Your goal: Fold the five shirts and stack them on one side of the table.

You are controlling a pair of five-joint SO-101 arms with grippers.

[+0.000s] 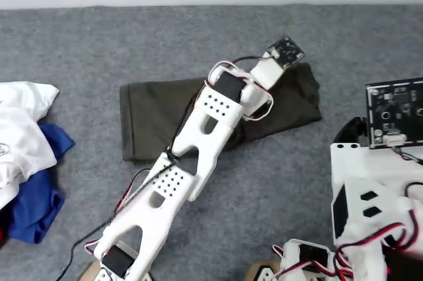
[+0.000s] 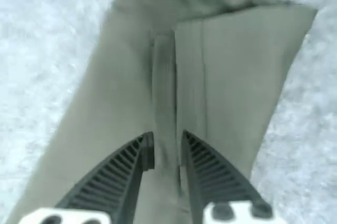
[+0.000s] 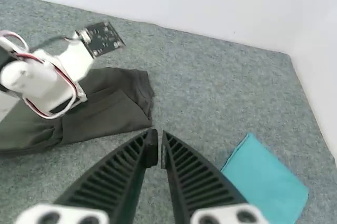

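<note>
An olive shirt (image 1: 152,116) lies folded into a long strip across the middle of the grey carpet. My left arm stretches over it from the near edge. In the left wrist view my left gripper (image 2: 167,150) is part open above a raised fold of the olive shirt (image 2: 231,76), with the ridge of cloth below the fingertips. My right gripper (image 3: 158,147) hangs shut above bare carpet, empty, to the right of the olive shirt (image 3: 105,113). A white shirt (image 1: 20,129) and a blue shirt (image 1: 36,195) lie crumpled together at the left edge.
A teal shirt (image 3: 266,179) lies flat on the carpet near the right wall. The right arm's base and body (image 1: 370,188) stand at the near right corner. The left arm's wrist (image 3: 47,76) is over the olive shirt's right end. A white wall runs along the back.
</note>
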